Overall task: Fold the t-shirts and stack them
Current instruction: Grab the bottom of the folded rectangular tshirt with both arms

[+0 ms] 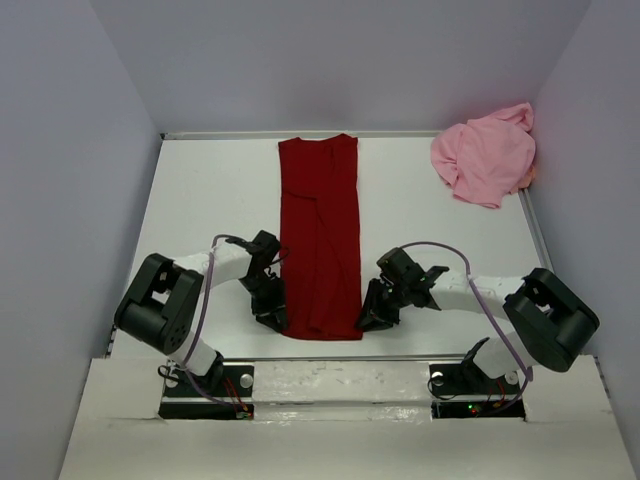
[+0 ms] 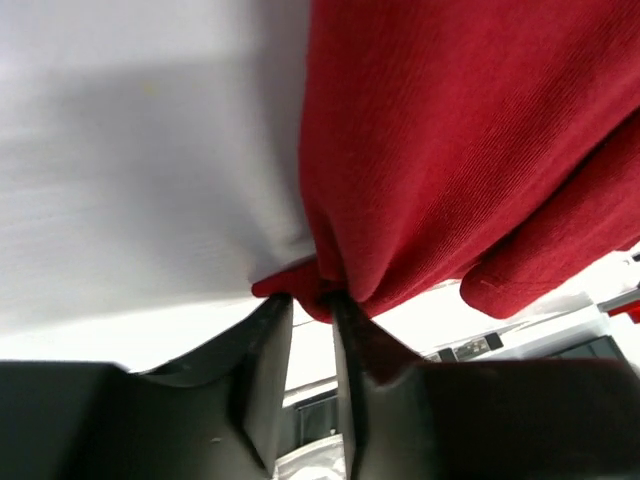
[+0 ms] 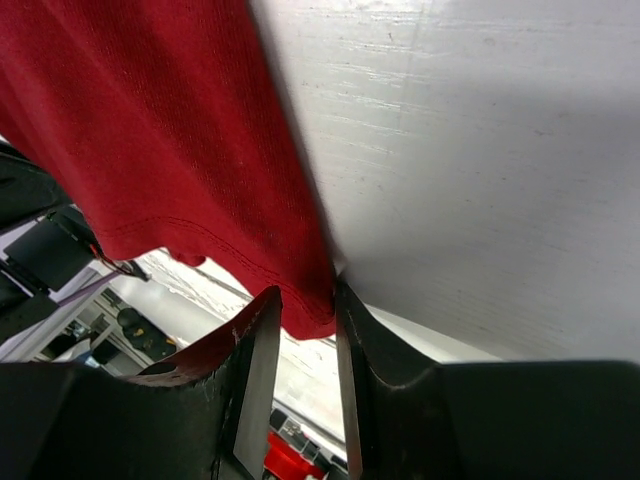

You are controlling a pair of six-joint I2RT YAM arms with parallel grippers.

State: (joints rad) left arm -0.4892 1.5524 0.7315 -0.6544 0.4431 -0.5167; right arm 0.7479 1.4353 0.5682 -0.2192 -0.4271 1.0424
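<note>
By the near edge of the bench (image 1: 210, 200), the left gripper (image 1: 270, 312) and right gripper (image 1: 372, 318) each stood part open at a near corner of the dark red t-shirt (image 1: 320, 230). It looked limp and light, and was likely best held there. The pink t-shirt (image 1: 485, 160) lay crumpled at the far right corner.

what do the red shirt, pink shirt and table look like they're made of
Red shirt: soft knit cloth, likely cotton jersey, matte; fine ribbed weave and a stitched hem show up close.
Pink shirt: seemingly similar soft cloth, crumpled in loose folds; weave too small to tell.
Table: hard white-painted board, possibly wood; faint streaks in the surface.
</note>
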